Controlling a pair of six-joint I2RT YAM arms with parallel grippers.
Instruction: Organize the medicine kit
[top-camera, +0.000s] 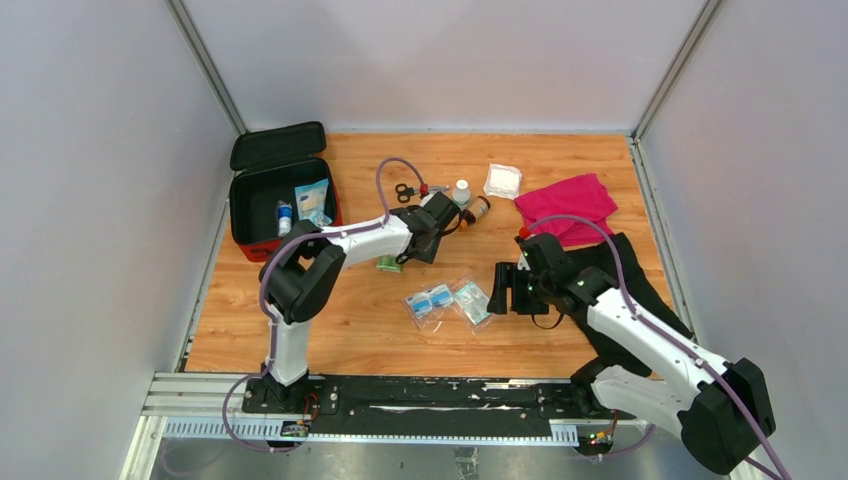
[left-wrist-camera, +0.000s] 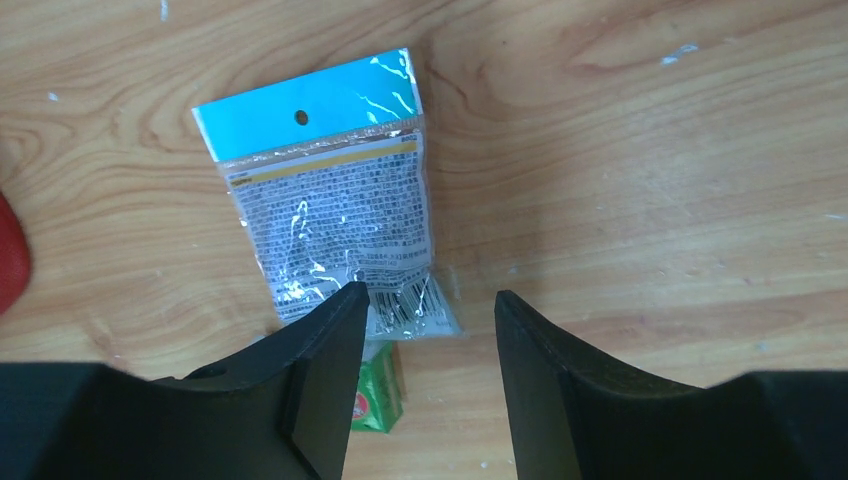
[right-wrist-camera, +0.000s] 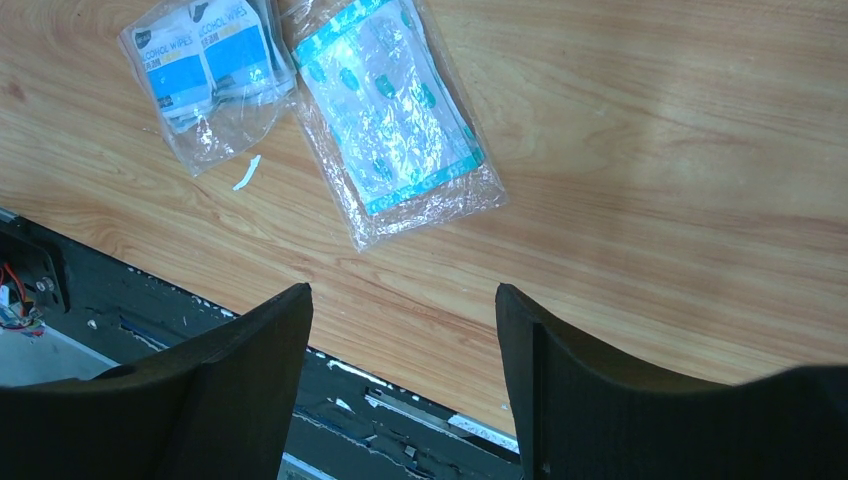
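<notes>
Parted claw (right-wrist-camera: 405, 300) faces wipes packet (right-wrist-camera: 205, 75) beside bandage packet (right-wrist-camera: 395, 120).

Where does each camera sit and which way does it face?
Top external: above, behind the bases, looking down on the wooden table; both arms show.
Left wrist: on the left arm, facing down at a clear blue-topped packet; open left pincer shows.
Right wrist: on the right arm, facing down at the table's near edge; open right pincer shows.
Shared: right wrist and top both see the clear alcohol-wipes bag.
</notes>
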